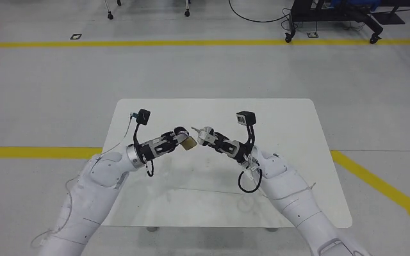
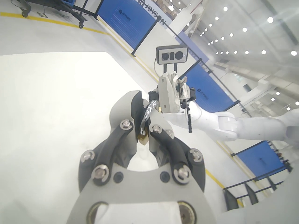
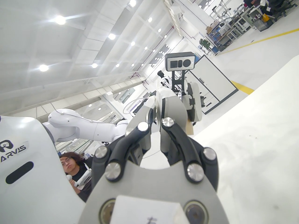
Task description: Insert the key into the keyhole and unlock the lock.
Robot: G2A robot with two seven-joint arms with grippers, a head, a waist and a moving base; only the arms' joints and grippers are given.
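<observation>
Both arms hover over the middle of the white table (image 1: 288, 128), their tips nearly touching. My left gripper (image 1: 181, 136) is shut on a brass padlock (image 1: 188, 143). In the left wrist view its fingers (image 2: 137, 108) clamp the silver shackle, and the brass body (image 2: 143, 138) hangs between them. My right gripper (image 1: 202, 134) faces the padlock, shut on the small key, whose tip (image 2: 160, 110) pokes out toward the lock. In the right wrist view the fingers (image 3: 149, 115) are pressed together and hide the key. A brass corner of the padlock (image 3: 190, 128) shows just beyond them.
The table surface (image 2: 46, 106) below the grippers is bare white. Yellow floor lines (image 1: 192, 43) run behind the table and out from its sides. A black wheeled cart (image 1: 333, 19) stands far off on the floor.
</observation>
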